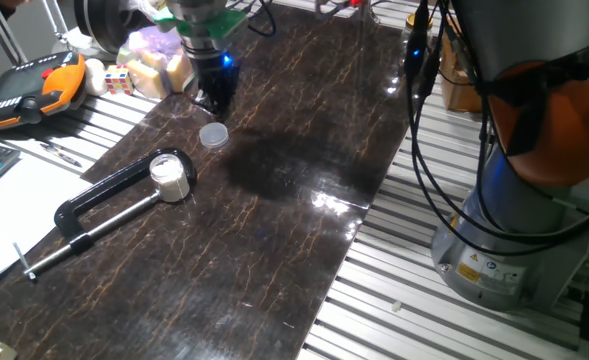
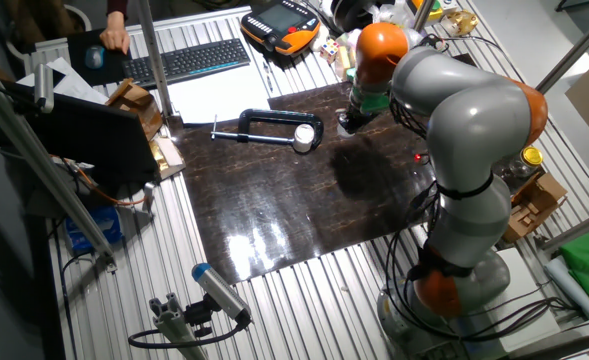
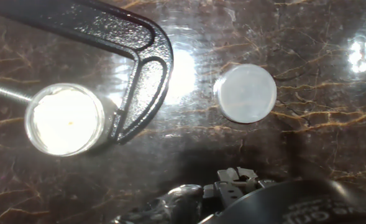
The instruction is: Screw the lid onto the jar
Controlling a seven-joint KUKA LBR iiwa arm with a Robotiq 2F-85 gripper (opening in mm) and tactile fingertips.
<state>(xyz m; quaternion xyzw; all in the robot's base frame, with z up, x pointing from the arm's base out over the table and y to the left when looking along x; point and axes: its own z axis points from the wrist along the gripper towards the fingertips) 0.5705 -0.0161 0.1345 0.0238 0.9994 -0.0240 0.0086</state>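
Claw (image 1: pixel 214 100) of mine hangs low over the dark marbled worktop (image 1: pixel 274 230), just behind the lid (image 1: pixel 213 134), and whether its fingers are parted or closed I can't tell from any view. Lid lies flat on the worktop, apart from everything. Over to one side, the jar (image 1: pixel 170 176) stands upright with its mouth uncovered, sitting inside the frame of the black C-clamp (image 1: pixel 109 193).
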